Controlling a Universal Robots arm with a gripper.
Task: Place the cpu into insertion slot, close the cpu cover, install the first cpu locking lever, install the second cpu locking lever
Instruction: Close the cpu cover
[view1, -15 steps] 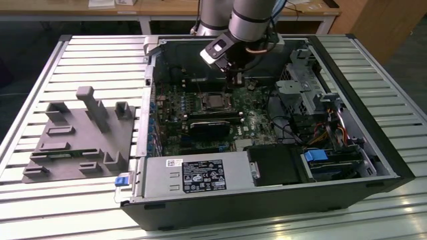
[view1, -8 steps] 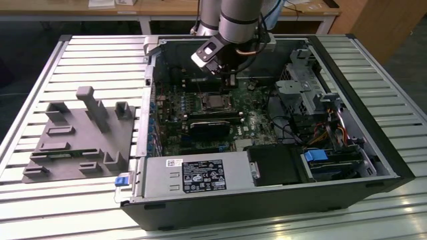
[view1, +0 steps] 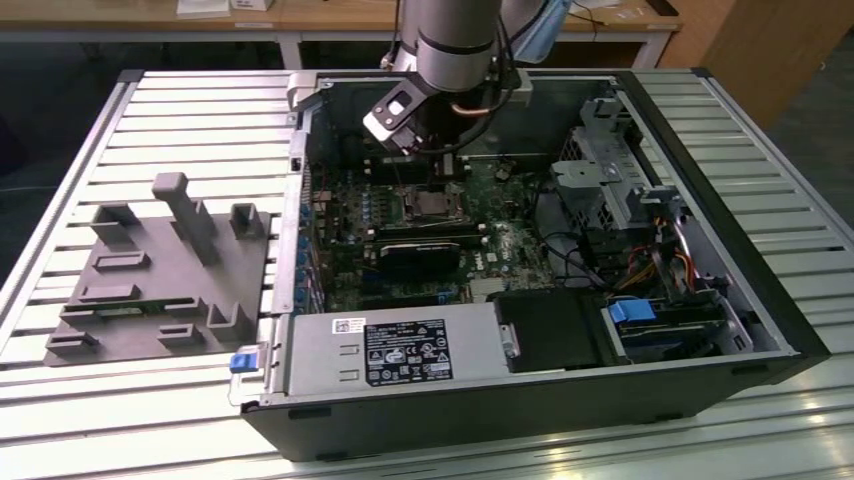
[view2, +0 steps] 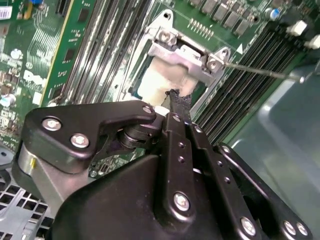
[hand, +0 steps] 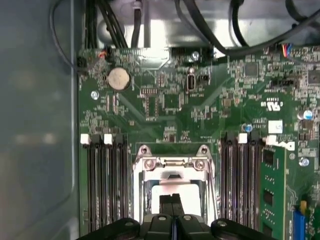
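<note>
The silver-grey jointed robot arm (view1: 447, 40) is lowered from above into the open black computer case (view1: 534, 420), which is laid on its side on the slatted metal counter (view1: 174, 100). The wrist is tilted steeply down toward the green circuit board (hand: 165, 100). The jaws are seen closed, fingertips (hand: 166, 206) pressed together with nothing visibly gripped between them. The small square insertion slot (view1: 430, 205) lies directly beneath the jaws. The flat square cpu with its pale silver metal top (hand: 190, 196) is seated inside that slot, and in both wrist views the black fingertips are set against, or just above, its top face. Contact cannot be confirmed. The thin square metal cpu cover (hand: 175, 165) appears to be lowered around the chip, its hinged edge with two screws on the side away from the jaws. Being square, the chip presents no long axis. A thin metal lever rod (view2: 260, 70) extends from one socket corner across the long black memory slots (view2: 250, 55).
</note>
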